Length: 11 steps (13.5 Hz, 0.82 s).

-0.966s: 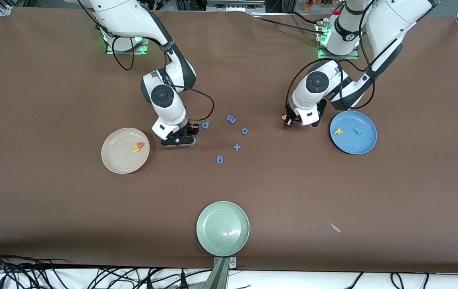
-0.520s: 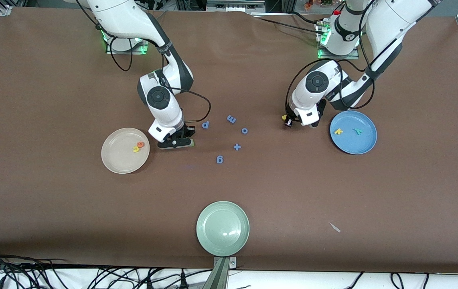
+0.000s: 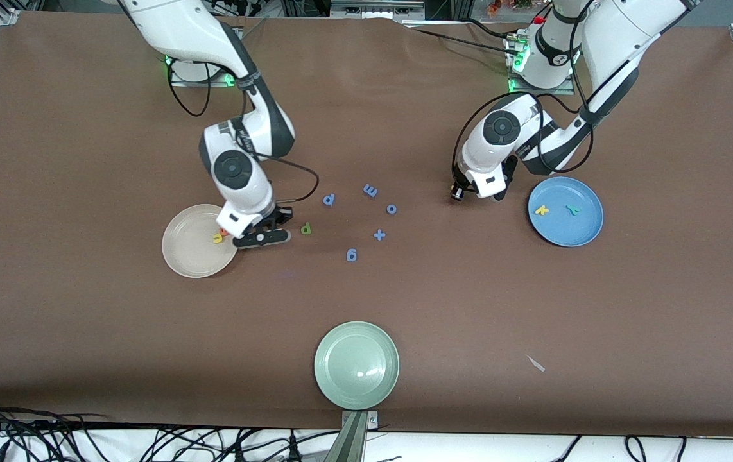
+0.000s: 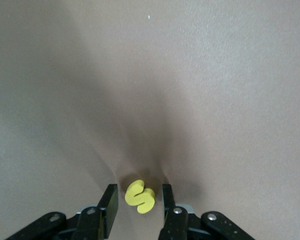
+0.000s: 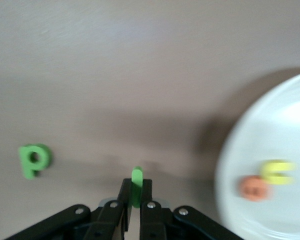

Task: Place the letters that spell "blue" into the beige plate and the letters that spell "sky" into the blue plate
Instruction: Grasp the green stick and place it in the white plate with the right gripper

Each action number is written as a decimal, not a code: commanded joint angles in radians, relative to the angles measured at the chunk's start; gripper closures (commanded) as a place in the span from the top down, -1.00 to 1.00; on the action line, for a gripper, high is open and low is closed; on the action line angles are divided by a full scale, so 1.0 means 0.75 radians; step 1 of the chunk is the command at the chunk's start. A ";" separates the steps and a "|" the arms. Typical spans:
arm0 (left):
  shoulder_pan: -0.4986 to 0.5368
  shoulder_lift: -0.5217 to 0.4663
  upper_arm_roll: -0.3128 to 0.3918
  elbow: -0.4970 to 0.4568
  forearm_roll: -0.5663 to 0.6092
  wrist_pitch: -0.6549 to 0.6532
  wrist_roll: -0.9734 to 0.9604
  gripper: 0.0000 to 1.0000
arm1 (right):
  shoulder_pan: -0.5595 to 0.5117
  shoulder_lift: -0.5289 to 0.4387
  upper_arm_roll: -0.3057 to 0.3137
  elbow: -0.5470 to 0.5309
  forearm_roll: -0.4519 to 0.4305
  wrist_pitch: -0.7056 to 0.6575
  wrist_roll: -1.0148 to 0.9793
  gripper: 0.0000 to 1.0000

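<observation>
Your right pincer (image 5: 133, 200) is clamped on the light-green l (image 5: 136, 184) and hangs at the edge of the beige plate (image 3: 188, 260), still on its way to drop it beside the orange e (image 5: 253, 188) and yellow u (image 5: 276, 171) already inside. The dark-green d (image 3: 306, 228) lies on the bench (image 3: 533, 308) just beside that plate. Your left pincer (image 4: 138, 205) stands half open around the yellow s (image 4: 139, 196), near the blue plate (image 3: 581, 232), which holds the yellow k (image 3: 541, 209) and teal y (image 3: 572, 209); whether it grips, you can't tell
</observation>
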<state>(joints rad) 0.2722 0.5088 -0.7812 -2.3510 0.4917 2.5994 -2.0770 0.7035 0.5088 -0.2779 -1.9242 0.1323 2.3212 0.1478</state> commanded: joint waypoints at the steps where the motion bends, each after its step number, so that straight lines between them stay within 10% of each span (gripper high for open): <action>1: -0.003 0.015 0.001 0.018 0.050 -0.001 -0.045 -0.26 | -0.009 -0.057 -0.106 0.040 0.020 -0.160 -0.227 -1.00; 5: -0.003 0.015 0.011 0.020 0.052 -0.009 -0.039 -0.67 | -0.034 -0.055 -0.231 -0.058 0.022 -0.142 -0.444 -0.96; 9: 0.050 -0.014 0.003 0.066 0.052 -0.090 -0.023 -0.84 | -0.048 -0.057 -0.233 -0.093 0.022 -0.092 -0.447 0.29; 11: 0.121 -0.036 -0.016 0.134 0.034 -0.258 0.046 -0.90 | -0.048 -0.057 -0.231 -0.081 0.024 -0.098 -0.436 0.35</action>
<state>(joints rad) 0.3100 0.5061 -0.7739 -2.3008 0.4931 2.5101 -2.0726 0.6649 0.4799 -0.4510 -1.9849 0.1330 2.2437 -0.1691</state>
